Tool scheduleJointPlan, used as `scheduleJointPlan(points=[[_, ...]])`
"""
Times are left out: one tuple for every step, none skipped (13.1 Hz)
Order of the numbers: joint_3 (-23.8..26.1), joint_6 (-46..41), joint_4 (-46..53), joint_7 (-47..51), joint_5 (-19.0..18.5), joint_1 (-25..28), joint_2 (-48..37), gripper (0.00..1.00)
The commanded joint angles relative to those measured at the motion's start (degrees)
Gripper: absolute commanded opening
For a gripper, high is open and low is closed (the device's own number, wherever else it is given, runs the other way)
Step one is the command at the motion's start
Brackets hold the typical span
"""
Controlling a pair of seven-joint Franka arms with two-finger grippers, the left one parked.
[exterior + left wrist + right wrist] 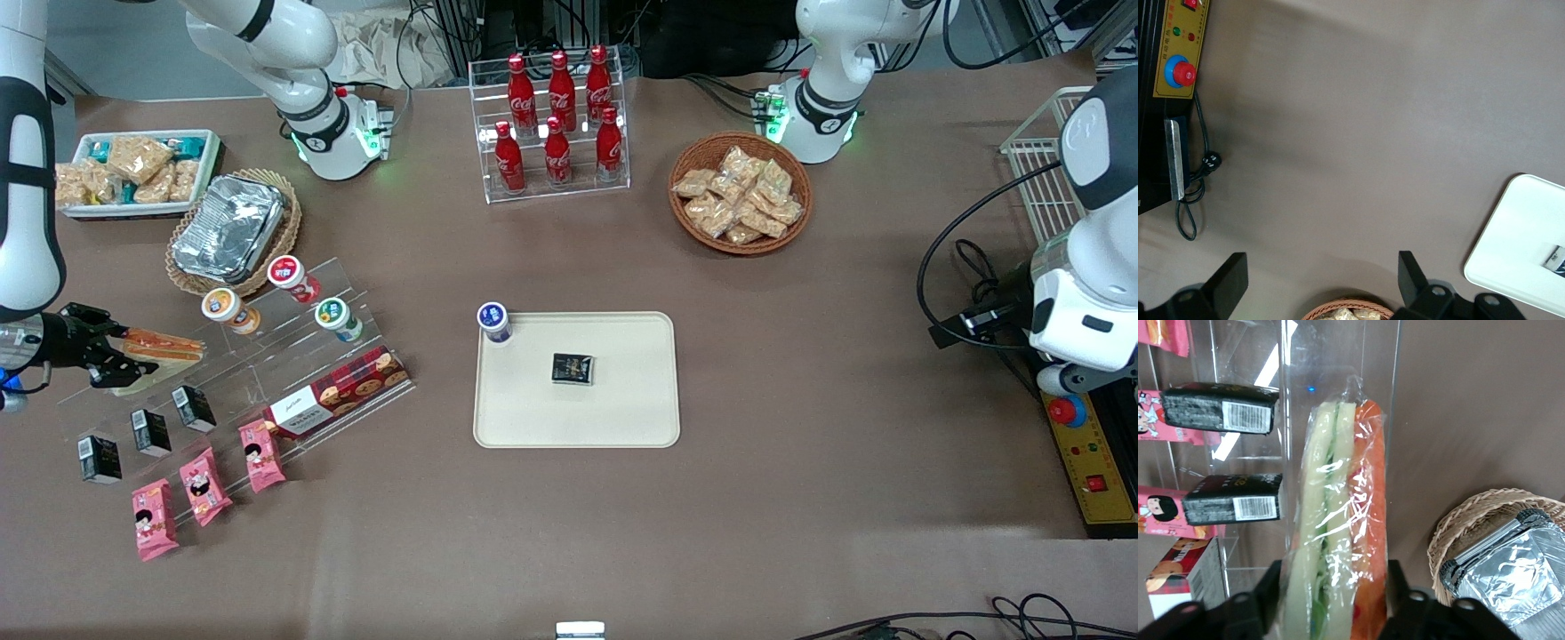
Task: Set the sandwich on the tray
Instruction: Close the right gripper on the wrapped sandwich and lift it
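Observation:
The sandwich (164,348), a wrapped wedge with pale bread and an orange and green edge, lies at the top step of a clear acrylic stand at the working arm's end of the table. My right gripper (120,351) is closing around its base. In the right wrist view the sandwich (1338,487) stands between the two fingers (1268,593), which are still open on both sides of the wrap; the gripper (1335,590) does not hold it yet. The cream tray (622,400) lies at the table's middle, far from the gripper, and also shows in the left wrist view (1525,227).
On the tray stand a blue-lidded cup (492,322) and a black packet (573,368). The stand (267,373) carries black packets (1231,508), pink snack packets (206,485), a cookie box (338,391) and cups. A foil container (1511,570) sits in a wicker basket beside the sandwich.

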Motion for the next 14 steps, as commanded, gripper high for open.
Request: scheduleJointPlan(points=[[0.2,0.9,-0.4,0.1,1.2,0.5,-0.6,0.35],[0.3,0.9,-0.1,-0.5,0.9,0.9,-0.6,0.35],[0.3,0.6,0.7,-1.3,0.7,1.5,-0.7,0.35],[0.3,0.3,1.8,-2.5,0.7,1.7,-0.7,0.35],[0.3,0.2,3.3,-4.1,0.7,1.6,-0.7,0.35],[0.4,-1.2,5.5,-5.6,0.9,1.7,-0.7,0.35],[0.5,-3.8,8.2,-7.7,1.0,2.2,-0.6,0.35],[0.5,-5.8,10.9,-10.5,0.9,2.9,-0.5,0.35],[0.6,-7.8,12.5,-13.0,1.1,4.1,-0.8,0.35],[0.4,-9.3,13.0,-14.7,0.4,5.9,-1.1,0.36],[0.4,-9.6,13.1,-17.3,-1.0,7.3,-1.4,0.36],[0.5,-9.7,13.1,-17.9,-1.9,8.9,-2.2,0.36],[0.5,-9.8,13.1,-17.9,-1.6,10.1,-2.8,0.36],[1.3,-9.8,13.2,-18.2,-1.6,11.2,-3.5,0.37]])
